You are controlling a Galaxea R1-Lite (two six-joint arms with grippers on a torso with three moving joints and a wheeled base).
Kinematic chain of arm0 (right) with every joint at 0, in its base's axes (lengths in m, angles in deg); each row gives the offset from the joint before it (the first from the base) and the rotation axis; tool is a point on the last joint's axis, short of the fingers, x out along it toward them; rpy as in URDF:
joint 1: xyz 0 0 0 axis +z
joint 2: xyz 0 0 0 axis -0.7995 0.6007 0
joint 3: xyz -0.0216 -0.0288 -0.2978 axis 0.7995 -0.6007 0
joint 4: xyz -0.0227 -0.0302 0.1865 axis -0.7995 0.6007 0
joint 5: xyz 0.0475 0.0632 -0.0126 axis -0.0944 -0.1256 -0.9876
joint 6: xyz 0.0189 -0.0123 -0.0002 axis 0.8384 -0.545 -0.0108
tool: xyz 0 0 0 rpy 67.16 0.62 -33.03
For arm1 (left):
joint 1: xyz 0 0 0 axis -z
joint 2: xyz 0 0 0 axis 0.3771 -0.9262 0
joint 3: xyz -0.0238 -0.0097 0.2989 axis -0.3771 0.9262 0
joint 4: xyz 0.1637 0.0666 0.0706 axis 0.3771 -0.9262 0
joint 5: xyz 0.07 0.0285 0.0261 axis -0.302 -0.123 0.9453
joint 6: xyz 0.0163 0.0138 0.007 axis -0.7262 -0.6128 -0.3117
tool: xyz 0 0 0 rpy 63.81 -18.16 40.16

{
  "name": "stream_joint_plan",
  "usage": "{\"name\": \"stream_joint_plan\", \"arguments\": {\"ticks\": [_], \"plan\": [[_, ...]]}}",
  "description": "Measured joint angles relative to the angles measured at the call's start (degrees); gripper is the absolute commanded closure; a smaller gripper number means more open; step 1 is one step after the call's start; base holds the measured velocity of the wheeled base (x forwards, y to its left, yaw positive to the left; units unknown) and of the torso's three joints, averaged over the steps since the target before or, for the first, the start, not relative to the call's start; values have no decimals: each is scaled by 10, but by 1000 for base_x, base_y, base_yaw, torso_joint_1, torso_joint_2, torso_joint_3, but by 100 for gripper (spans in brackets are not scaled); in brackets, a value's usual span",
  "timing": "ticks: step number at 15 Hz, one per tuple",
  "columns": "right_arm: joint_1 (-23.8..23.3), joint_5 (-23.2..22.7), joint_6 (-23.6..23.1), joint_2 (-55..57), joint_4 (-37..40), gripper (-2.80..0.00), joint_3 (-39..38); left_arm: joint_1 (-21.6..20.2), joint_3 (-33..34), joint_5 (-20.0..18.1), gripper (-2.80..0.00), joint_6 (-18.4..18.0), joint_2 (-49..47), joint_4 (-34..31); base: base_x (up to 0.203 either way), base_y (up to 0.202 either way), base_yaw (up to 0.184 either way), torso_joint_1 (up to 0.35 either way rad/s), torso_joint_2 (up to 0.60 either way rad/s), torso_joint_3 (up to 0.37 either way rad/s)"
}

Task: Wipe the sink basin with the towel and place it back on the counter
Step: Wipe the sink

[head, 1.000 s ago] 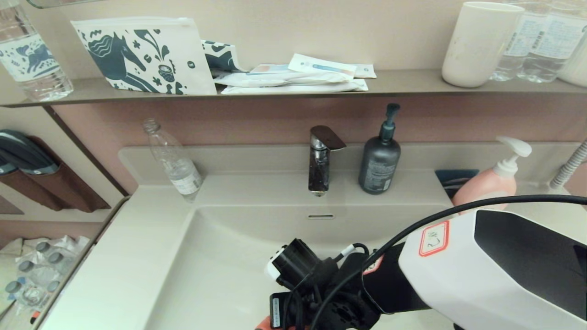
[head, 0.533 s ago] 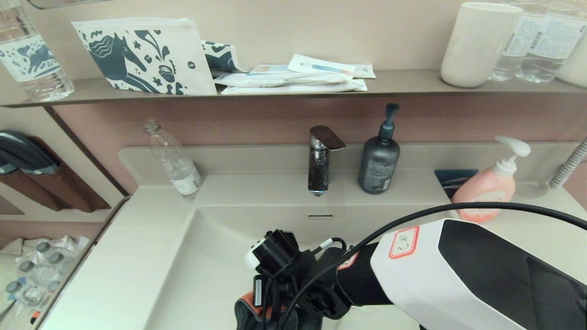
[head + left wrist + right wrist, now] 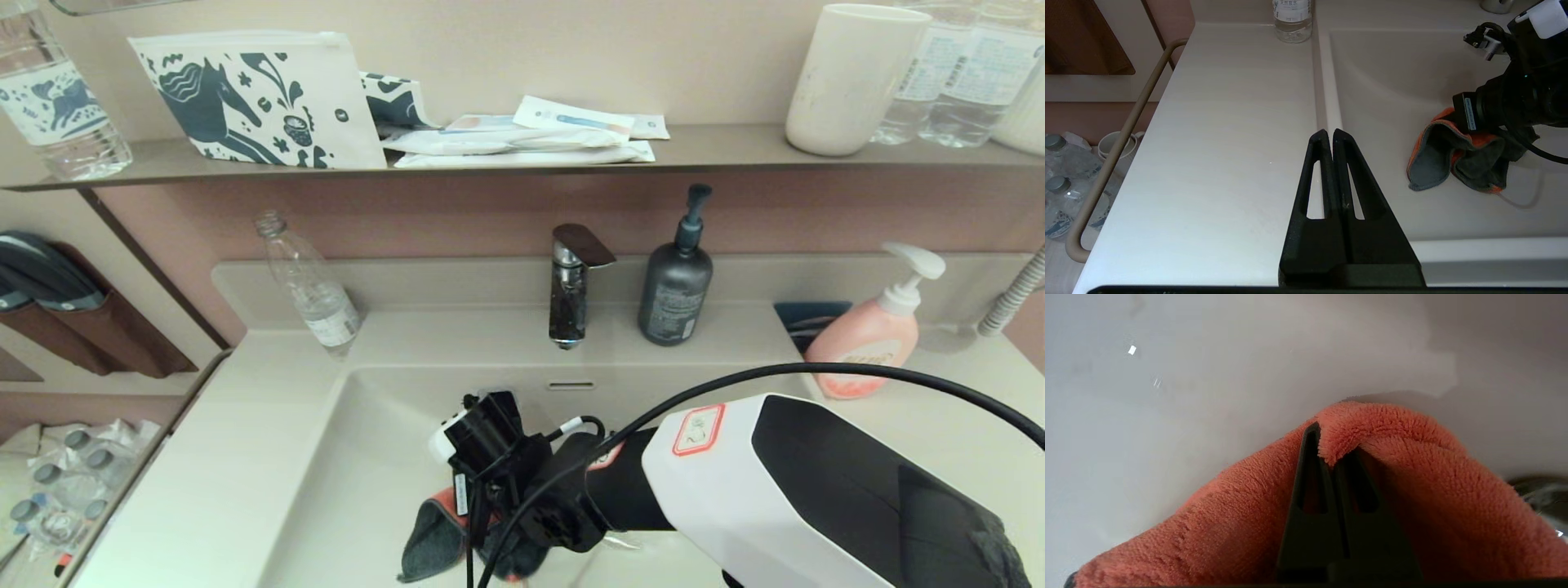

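The wiping step is in hand. The right gripper (image 3: 1331, 447) is clamped tight on a fold of the towel (image 3: 1453, 157), nose down inside the basin (image 3: 367, 457), near its front and a little left of centre. The towel is bunched under the wrist, orange pile outward and grey underside curling open toward the basin's left wall; it lies on the basin floor. The drain (image 3: 1541, 494) shows just beside the towel's edge in the right wrist view.

The next move calls for dragging the cloth across the floor and walls with steady downward pressure, keeping the pinch firm so the fold does not slip, and keeping the trailing cable clear of the tap (image 3: 571, 286). Afterwards the towel has to be lifted out and laid on the counter (image 3: 1229, 122).

The left gripper (image 3: 1329, 136) is parked with its fingers together over the counter's front edge, left of the basin.

The counter is pale and smooth. At its back edge stand a clear bottle (image 3: 314, 294), a dark pump bottle (image 3: 676, 286) and a pink soap pump (image 3: 873, 331). A shelf (image 3: 718, 151) above carries a printed pouch (image 3: 253, 98), sachets and a cup (image 3: 849, 77).
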Motion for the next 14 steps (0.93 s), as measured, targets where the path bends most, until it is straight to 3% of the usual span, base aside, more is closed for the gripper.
{"name": "stream_joint_plan", "arguments": {"ticks": [8,14], "plan": [[-31,70,-54,4,0,0,-6,0,0,0,0,0,0,0,0,0,0,0,0,0],[-45,126,-72,-24,1,0,-68,0,0,0,0,0,0,0,0,0,0,0,0,0]]}}
